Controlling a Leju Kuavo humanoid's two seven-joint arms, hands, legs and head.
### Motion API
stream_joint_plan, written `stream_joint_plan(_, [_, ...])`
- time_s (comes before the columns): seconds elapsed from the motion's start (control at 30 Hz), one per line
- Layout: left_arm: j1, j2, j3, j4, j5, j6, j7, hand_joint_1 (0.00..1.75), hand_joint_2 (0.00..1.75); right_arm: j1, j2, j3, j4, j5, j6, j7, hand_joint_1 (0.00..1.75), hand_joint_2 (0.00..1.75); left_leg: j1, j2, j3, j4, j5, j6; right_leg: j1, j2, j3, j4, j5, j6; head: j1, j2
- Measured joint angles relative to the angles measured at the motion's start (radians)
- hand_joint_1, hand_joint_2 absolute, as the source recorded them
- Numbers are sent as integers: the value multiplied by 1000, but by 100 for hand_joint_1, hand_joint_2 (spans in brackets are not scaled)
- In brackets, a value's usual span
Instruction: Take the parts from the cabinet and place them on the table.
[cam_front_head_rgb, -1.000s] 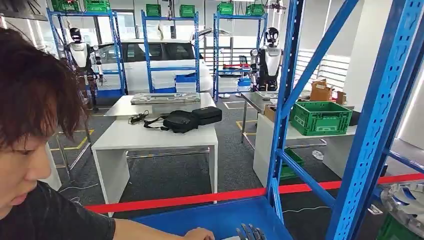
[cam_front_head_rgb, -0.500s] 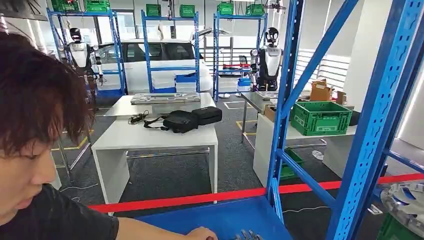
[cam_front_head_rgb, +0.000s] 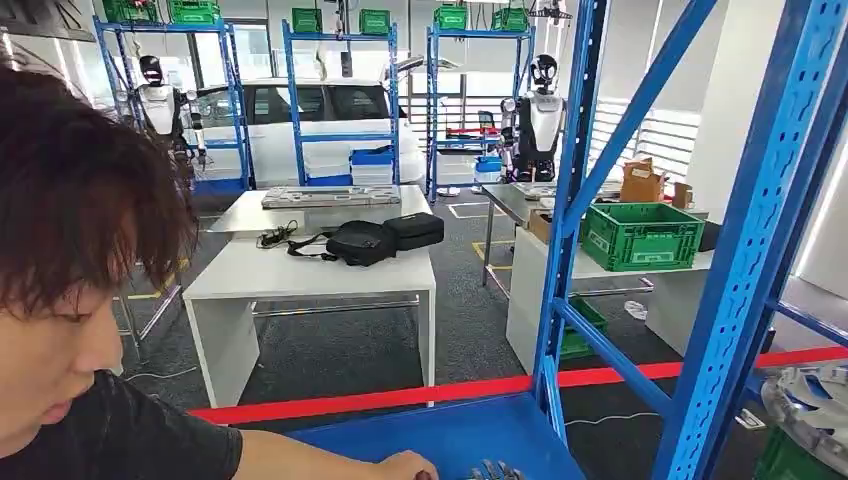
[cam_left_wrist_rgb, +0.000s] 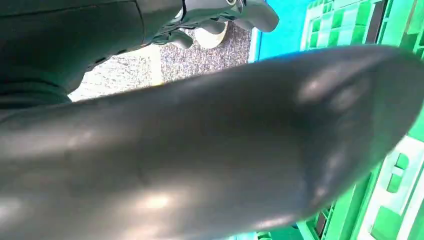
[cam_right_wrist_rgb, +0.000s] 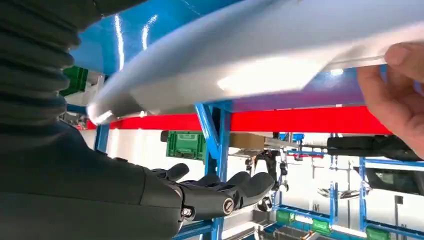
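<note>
A flat white part (cam_right_wrist_rgb: 260, 65) lies on the cabinet's blue shelf (cam_front_head_rgb: 440, 432), seen close in the right wrist view. A person's hand (cam_right_wrist_rgb: 395, 97) holds one edge of it. My right hand (cam_right_wrist_rgb: 215, 192) reaches in beside the part with its fingers stretched out and nothing between them. Its dark fingertips (cam_front_head_rgb: 497, 470) peek over the bottom edge of the head view, right beside the person's hand (cam_front_head_rgb: 405, 466). My left hand (cam_left_wrist_rgb: 225, 12) hangs by a green crate (cam_left_wrist_rgb: 395, 150) and holds nothing. A blurred dark grey shape covers most of that view.
A person (cam_front_head_rgb: 80, 260) in a black shirt leans in close at my left. Blue cabinet uprights (cam_front_head_rgb: 565, 220) and a diagonal brace cross the right side. Another white part (cam_front_head_rgb: 815, 400) sits at the lower right. Beyond a red strip stand a white table (cam_front_head_rgb: 310, 270) and green crates (cam_front_head_rgb: 640, 235).
The person's hand has slid a little to the right along the shelf. My right fingertips have sunk lower at the picture's bottom edge. The person's head has shifted slightly.
</note>
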Motion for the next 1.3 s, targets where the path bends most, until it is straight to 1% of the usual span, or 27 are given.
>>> stream_joint_plan(1.3, [0,0,0,0,0,0,-5,0,0,0,0,-2,0,-5,0,-8,0,175,0,0,0,0,0,0,0,0,0,0,0,0,0,0])
